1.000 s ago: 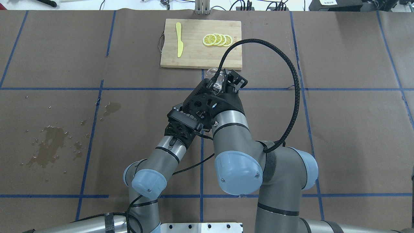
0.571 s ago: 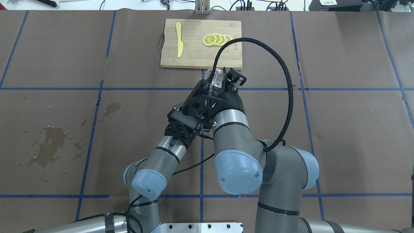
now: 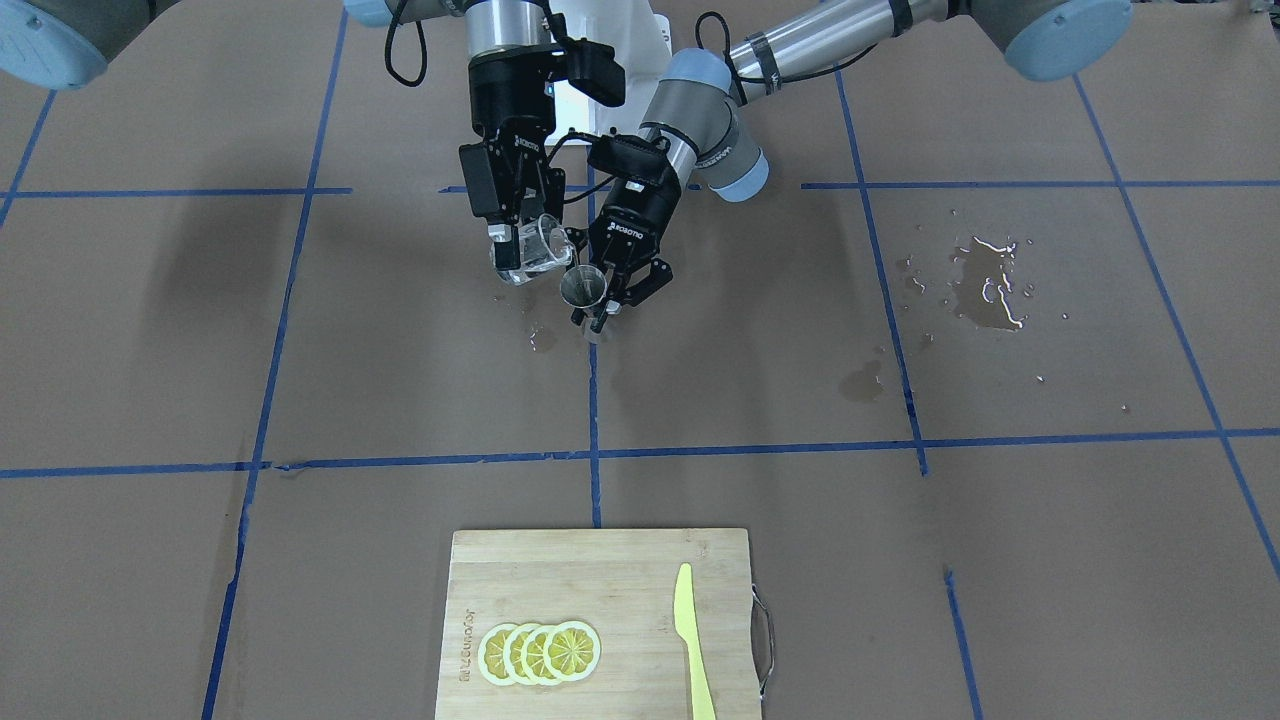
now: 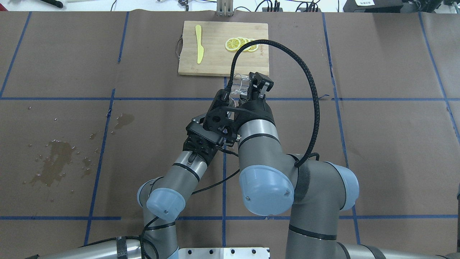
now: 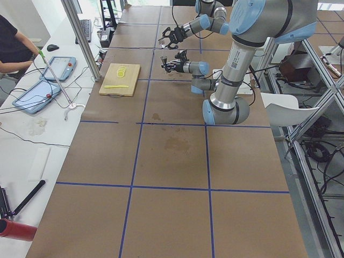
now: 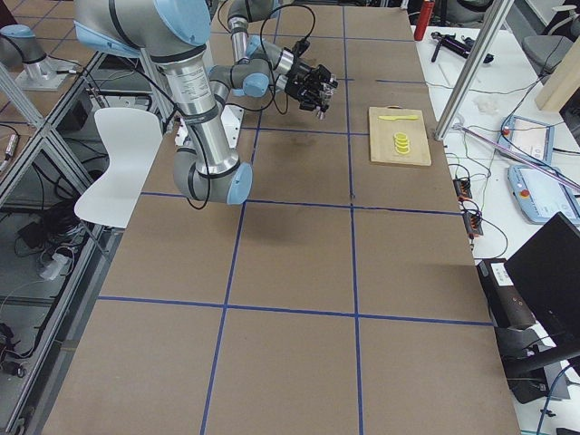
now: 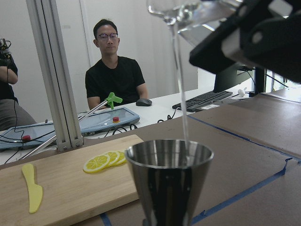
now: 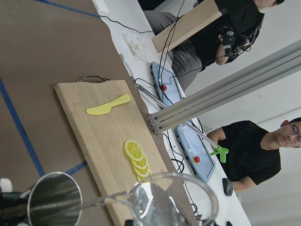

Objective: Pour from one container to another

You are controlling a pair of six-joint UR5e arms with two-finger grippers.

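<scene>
The clear glass cup [image 3: 535,250] is tipped, lip toward the steel jigger [image 3: 583,285], with my right gripper [image 3: 515,255] shut on it. My left gripper [image 3: 600,305] is shut on the jigger's waist and holds it upright just above the table. In the left wrist view a thin stream of water [image 7: 181,94] falls from the cup [image 7: 183,9] into the jigger [image 7: 169,183]. The right wrist view shows the cup's rim [image 8: 174,202] beside the jigger's mouth [image 8: 54,197]. From overhead the cup [image 4: 239,85] sits in the right gripper [image 4: 245,90]; the left gripper is partly in view, and the jigger is mostly hidden under the right arm.
A wooden cutting board [image 3: 600,560] with lemon slices [image 3: 540,652] and a yellow knife [image 3: 693,640] lies at the table's far side. A water spill [image 3: 985,285] and small wet spots [image 3: 540,340] mark the brown paper. A person in black [image 7: 113,70] sits beyond the table.
The right wrist has rotated, tipping the glass cup further, and its cable loop has swung left. The left arm has stayed still.
</scene>
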